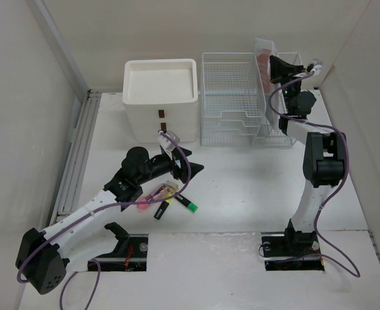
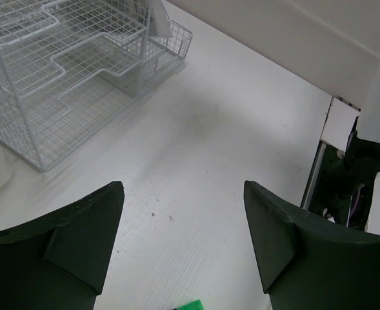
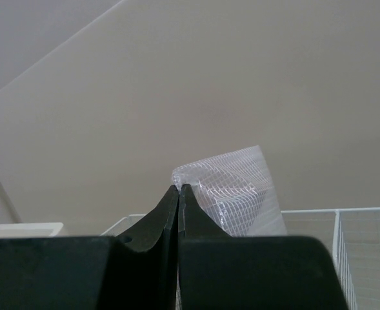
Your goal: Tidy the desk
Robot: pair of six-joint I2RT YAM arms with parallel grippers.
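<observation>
The white desk (image 1: pixel 241 194) holds a small pile of highlighters and markers (image 1: pixel 167 197) left of centre. My left gripper (image 1: pixel 188 165) is open and empty, hovering just beyond that pile. In the left wrist view its jaws (image 2: pixel 183 187) stand wide apart over bare desk (image 2: pixel 228 116), with a green marker tip (image 2: pixel 190 305) at the bottom edge. My right gripper (image 1: pixel 271 66) is raised at the back right and shut on a clear mesh pouch (image 1: pixel 264 50). The pouch (image 3: pixel 241 187) shows pinched between the closed jaws (image 3: pixel 178 187) above the wire rack's right side.
A white drawer unit (image 1: pixel 160 97) with brown handles stands at the back, with a white wire-mesh rack (image 1: pixel 231 97) to its right; the rack also shows in the left wrist view (image 2: pixel 67 71). Beige walls enclose the desk. The right arm's base (image 2: pixel 344 181) stands at the near edge.
</observation>
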